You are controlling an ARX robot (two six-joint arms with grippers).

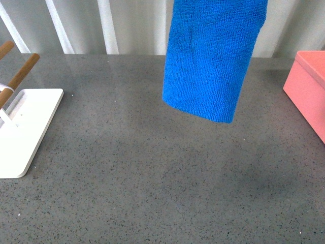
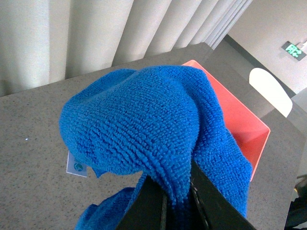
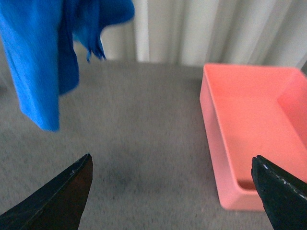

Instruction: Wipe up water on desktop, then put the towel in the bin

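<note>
Towel held in the air to the left of the bin

The desk (image 1: 152, 173) is seen under the bin (image 1: 307, 86). The towel (image 1: 210, 61) is hung clear of the desk, left of the bin and apart from it. A white stand (image 1: 25, 132) is set far left of the bin. The towel is pinched by the left claw (image 2: 177, 201). The right claw (image 3: 170, 187) is spread wide with nothing held.

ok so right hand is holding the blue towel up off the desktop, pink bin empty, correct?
No, it's the left hand that is shut on the towel, seen in the left wrist view; the right hand is open and holds nothing. The rest stands: the towel hangs clear of the desktop and the bin is empty.
</note>
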